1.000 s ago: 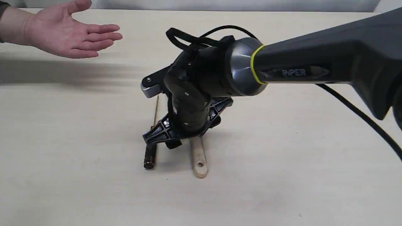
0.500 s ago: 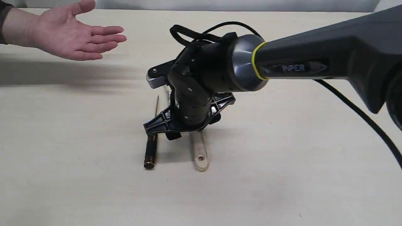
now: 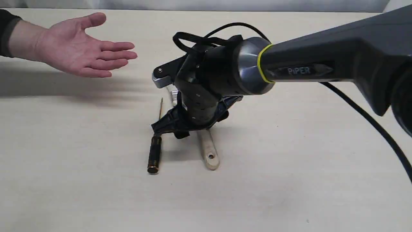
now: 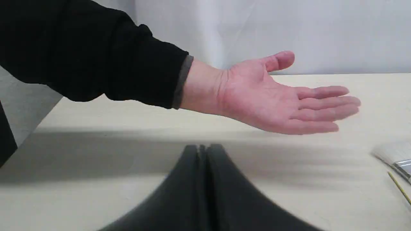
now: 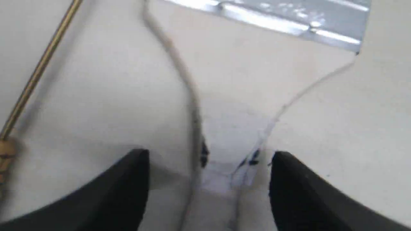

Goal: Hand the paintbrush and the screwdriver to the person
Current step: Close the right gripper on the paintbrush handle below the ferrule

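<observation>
Paintbrush [image 3: 210,153] handle has shifted; right jaws straddle it, well apart.

Soft, even light is falling from above onto the pale table [image 3: 289,180], and the hand [image 3: 80,48] is throwing a broad, smeared shadow [image 3: 64,80] across it. Up close, the right wrist view is blurring badly: the brush [image 5: 231,134] is dissolving into streaks and its metal band [image 5: 273,17] is glaring white. The left gripper [image 4: 203,149] is looming dark, out of focus.
</observation>
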Available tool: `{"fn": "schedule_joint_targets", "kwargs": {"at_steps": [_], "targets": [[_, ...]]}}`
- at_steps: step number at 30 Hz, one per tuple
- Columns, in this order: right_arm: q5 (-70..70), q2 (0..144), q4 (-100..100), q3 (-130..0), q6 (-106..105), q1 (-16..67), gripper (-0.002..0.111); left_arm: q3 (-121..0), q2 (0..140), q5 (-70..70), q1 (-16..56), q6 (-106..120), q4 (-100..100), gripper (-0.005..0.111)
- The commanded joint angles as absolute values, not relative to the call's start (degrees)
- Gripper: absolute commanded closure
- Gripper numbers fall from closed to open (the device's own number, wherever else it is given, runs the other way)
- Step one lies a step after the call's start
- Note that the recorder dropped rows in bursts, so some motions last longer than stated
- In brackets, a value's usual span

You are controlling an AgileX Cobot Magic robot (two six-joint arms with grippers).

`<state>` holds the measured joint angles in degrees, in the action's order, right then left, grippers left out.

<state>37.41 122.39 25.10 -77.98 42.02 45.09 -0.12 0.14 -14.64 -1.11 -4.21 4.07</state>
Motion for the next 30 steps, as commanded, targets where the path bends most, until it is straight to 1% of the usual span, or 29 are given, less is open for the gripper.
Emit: {"fn": "schedule_joint_targets", "kwargs": {"at_steps": [1,10,17,24,30], "targets": [[37.8,122.99,29.6,-77.38,47.83,44.49,0.05,0.0,0.0,-14.29,-0.64,-4.32,4.03,0.107],[37.1,123.1,29.09,-77.38,46.94,44.49,0.05,0.0,0.0,-14.29,-0.64,-4.32,4.03,0.107],[35.46,123.1,25.57,-77.38,46.44,43.87,0.058,0.0,0.0,-14.33,-0.64,-4.32,3.89,0.107],[36.09,123.1,16.76,-77.27,39.6,41.82,0.058,0.0,0.0,-14.33,-0.64,-4.32,3.89,0.107],[36.3,123.54,17.19,-77.27,38.8,41.82,0.058,0.0,0.0,-14.33,-0.64,-4.32,3.89,0.107]]}}
